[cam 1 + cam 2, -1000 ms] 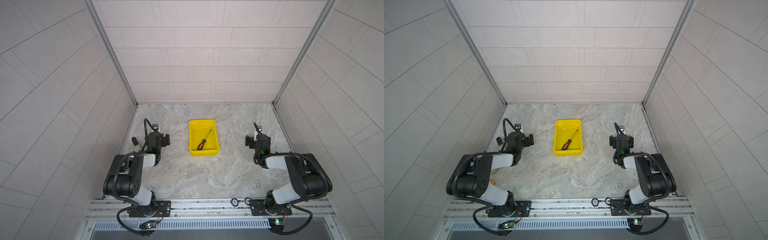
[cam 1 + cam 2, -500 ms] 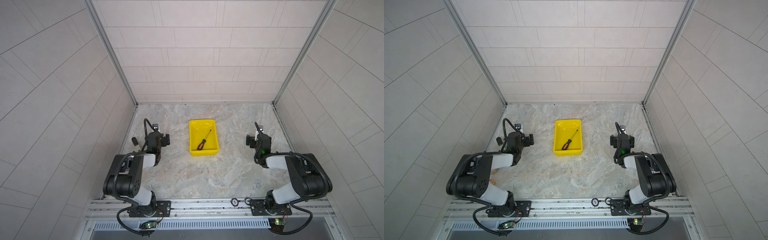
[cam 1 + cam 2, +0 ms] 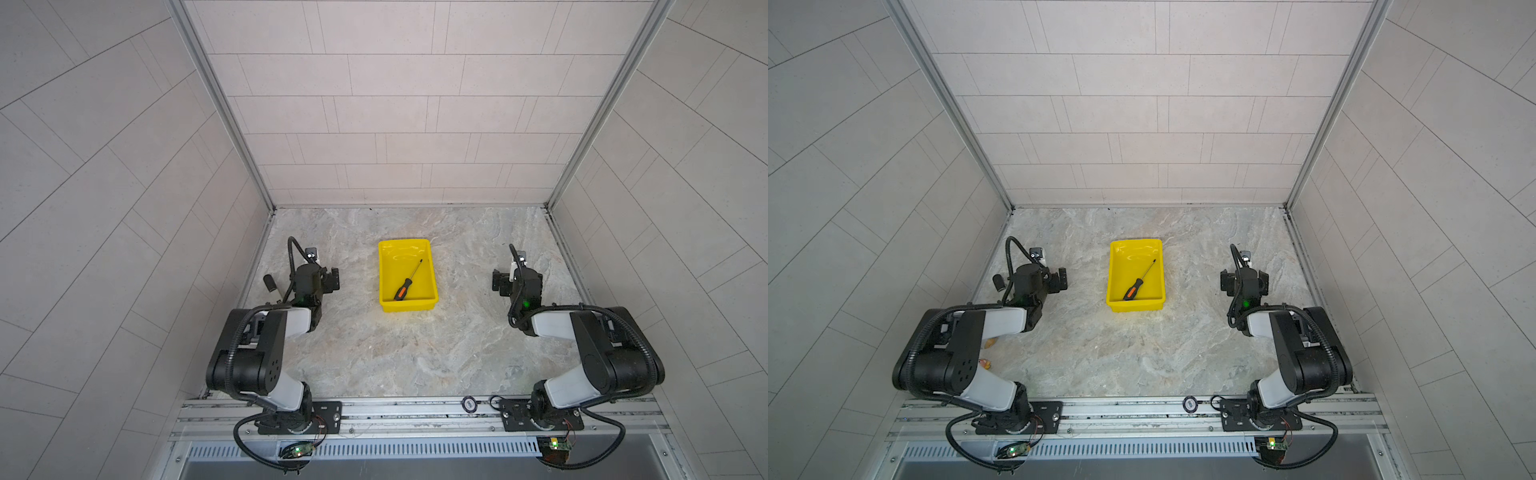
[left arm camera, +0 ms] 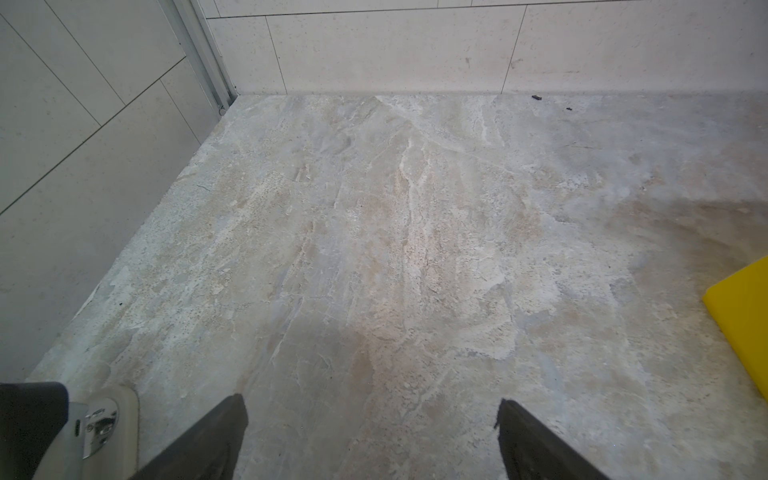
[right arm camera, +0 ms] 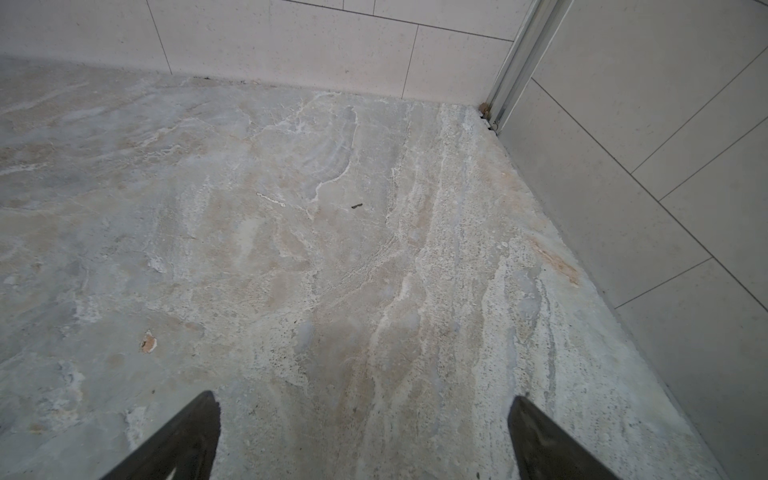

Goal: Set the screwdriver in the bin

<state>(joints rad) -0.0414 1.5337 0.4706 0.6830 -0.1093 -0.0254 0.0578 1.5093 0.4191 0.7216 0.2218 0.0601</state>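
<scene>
The screwdriver [image 3: 408,281] [image 3: 1139,281], black handle tipped in orange, lies diagonally inside the yellow bin [image 3: 381,270] [image 3: 1109,270] at mid-floor in both top views. Its handle is towards the bin's near end. My left gripper [image 3: 301,275] [image 3: 1030,276] rests low over the floor to the left of the bin, open and empty. In the left wrist view its gripper [image 4: 370,401] frames bare stone, and a corner of the bin [image 4: 744,316] shows at the edge. My right gripper [image 3: 517,279] [image 3: 1244,278] [image 5: 363,397] sits right of the bin, open over bare floor.
Tiled walls close the cell on three sides. A metal rail with a small round disc [image 3: 468,403] runs along the front. Two small orange-pink bits [image 3: 990,341] lie on the floor by the left arm. A dark speck [image 5: 356,205] lies ahead of the right gripper.
</scene>
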